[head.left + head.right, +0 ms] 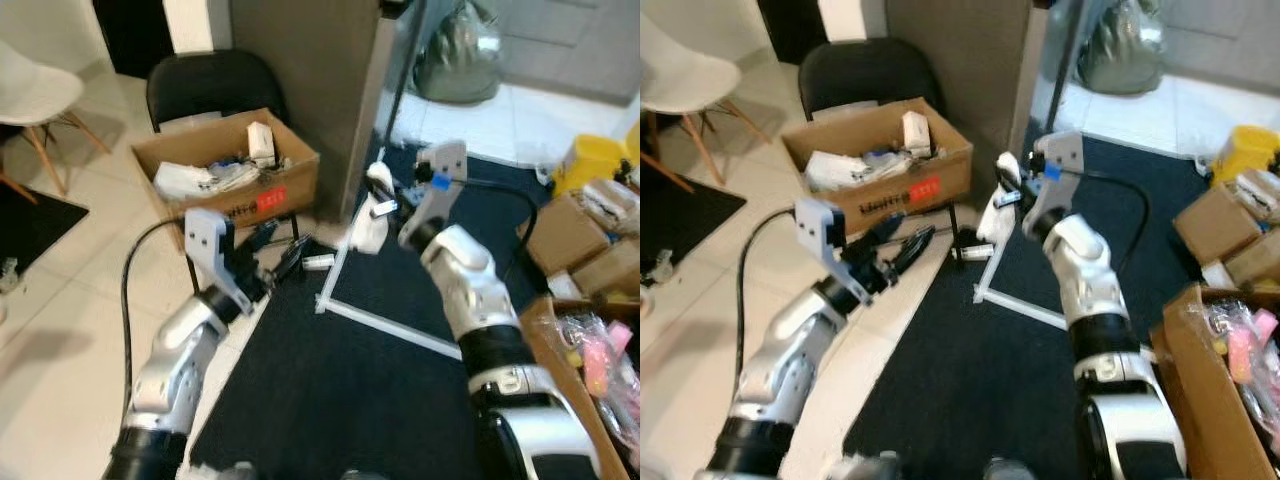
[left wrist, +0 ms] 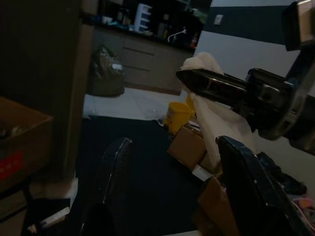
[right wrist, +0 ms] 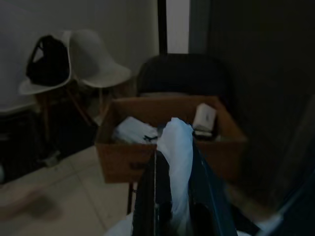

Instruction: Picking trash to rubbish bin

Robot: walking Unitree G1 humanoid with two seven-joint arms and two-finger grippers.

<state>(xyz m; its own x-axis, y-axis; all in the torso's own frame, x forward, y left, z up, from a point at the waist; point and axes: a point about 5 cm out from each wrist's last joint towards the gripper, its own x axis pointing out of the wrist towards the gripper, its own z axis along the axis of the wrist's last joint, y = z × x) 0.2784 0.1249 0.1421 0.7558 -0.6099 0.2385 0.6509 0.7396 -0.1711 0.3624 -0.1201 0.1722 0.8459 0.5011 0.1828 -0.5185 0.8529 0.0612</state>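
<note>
The right tool [image 1: 1008, 190] pinches a white plastic bag [image 1: 370, 222], its lower end blurred, while the left tool [image 1: 280, 250] gapes empty near the cardboard box [image 1: 232, 170].

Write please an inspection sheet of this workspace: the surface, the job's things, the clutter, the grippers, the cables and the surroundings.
Surface: pale tile floor beside a dark carpet.
Job's things: white plastic trash; open cardboard box already holding rubbish, on a black chair.
Clutter: small white item on the floor; white frame on the carpet.
Grippers: right gripper shut on the white plastic trash; left gripper open, empty.
Cables: black cable looping at the left arm.
Surroundings: white chair, yellow bucket, more boxes, filled bag.
</note>
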